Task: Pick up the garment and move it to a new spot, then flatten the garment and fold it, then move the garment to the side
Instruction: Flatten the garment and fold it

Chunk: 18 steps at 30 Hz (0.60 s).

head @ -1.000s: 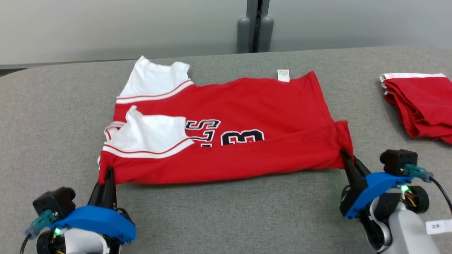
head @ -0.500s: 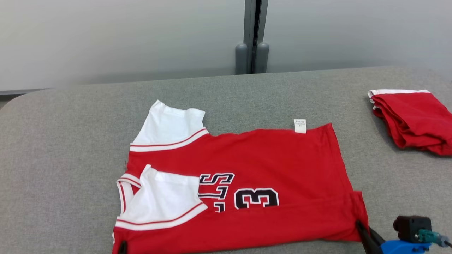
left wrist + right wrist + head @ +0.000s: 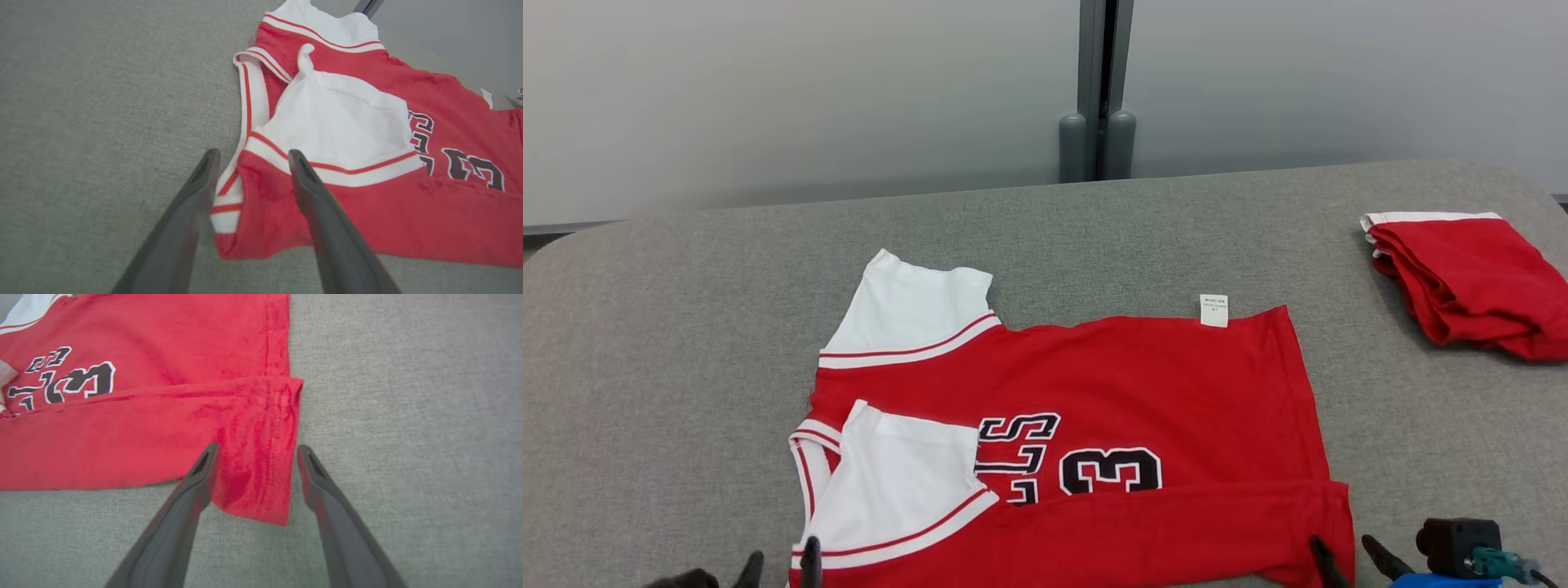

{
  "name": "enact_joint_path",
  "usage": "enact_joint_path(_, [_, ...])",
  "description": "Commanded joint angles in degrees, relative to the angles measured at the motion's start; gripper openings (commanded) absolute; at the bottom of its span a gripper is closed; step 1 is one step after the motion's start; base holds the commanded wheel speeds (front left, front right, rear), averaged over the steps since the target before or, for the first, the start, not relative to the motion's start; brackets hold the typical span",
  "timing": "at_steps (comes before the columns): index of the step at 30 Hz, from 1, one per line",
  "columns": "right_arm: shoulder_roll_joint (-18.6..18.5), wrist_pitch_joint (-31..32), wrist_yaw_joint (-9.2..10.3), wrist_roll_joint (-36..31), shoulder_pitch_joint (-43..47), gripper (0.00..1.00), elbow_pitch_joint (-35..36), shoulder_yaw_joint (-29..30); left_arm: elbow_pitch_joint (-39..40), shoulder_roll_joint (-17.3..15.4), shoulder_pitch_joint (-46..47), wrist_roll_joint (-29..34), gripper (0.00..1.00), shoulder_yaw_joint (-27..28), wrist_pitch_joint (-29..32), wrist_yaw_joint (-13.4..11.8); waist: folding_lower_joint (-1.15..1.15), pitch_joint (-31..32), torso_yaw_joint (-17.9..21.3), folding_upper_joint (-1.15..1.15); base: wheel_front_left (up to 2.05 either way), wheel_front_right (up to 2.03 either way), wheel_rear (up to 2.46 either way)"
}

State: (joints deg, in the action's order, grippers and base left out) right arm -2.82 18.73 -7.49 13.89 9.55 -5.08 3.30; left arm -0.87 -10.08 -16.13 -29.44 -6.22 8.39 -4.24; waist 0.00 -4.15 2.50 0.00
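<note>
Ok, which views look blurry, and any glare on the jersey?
Head view: sharp, evenly lit, no glare on the jersey. Left wrist view: left fingers blurred close up. Right wrist view: right fingers blurred, table hazy at the right.

The worktop (image 3: 686, 327) is presenting a grey woven cloth covering, matt and coarse-grained. The garment (image 3: 1176, 384) is showing soft red knit cloth, matt, with stitched hems. Its white sleeves (image 3: 907, 310) are showing the same matt cloth, and its black numerals (image 3: 1111, 471) are lying flat and smooth on it. The label (image 3: 1214, 310) is appearing thin and white, cloth or paper. The left claw (image 3: 253, 157) and the right claw (image 3: 257, 451) are showing dark, smooth, faintly sheened fingers, plastic by appearance. The folded red cloth (image 3: 1470, 278) is looking matt.
</note>
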Motion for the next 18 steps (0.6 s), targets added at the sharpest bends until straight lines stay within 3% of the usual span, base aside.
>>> enact_joint_path(1, [-0.1,-0.4,-0.01,-0.3,-1.1,1.0,0.7,0.4,1.0,-1.1,2.4,0.8,1.0,0.7,-0.5,0.1,0.0,-0.2,0.1,0.0,0.0,0.0,0.0])
enact_joint_path(8, [-0.1,-1.8,-0.01,-2.6,-6.3,1.0,5.5,1.1,7.2,-8.3,14.9,4.9,1.0,1.7,3.0,0.8,0.0,-2.4,1.7,0.0,0.0,0.0,0.0])
enact_joint_path(13, [-0.1,-1.8,-0.01,-3.3,-12.5,1.0,7.6,-0.6,8.6,-14.1,30.0,6.2,1.0,1.2,8.2,4.6,0.0,-6.8,3.4,0.0,0.0,0.0,0.0])
enact_joint_path(18, [-0.1,-2.1,-0.01,-3.5,-19.4,1.0,8.0,-3.8,3.1,-18.5,44.6,5.8,1.0,0.0,14.4,8.3,0.0,-13.1,6.0,0.0,0.0,0.0,0.0])
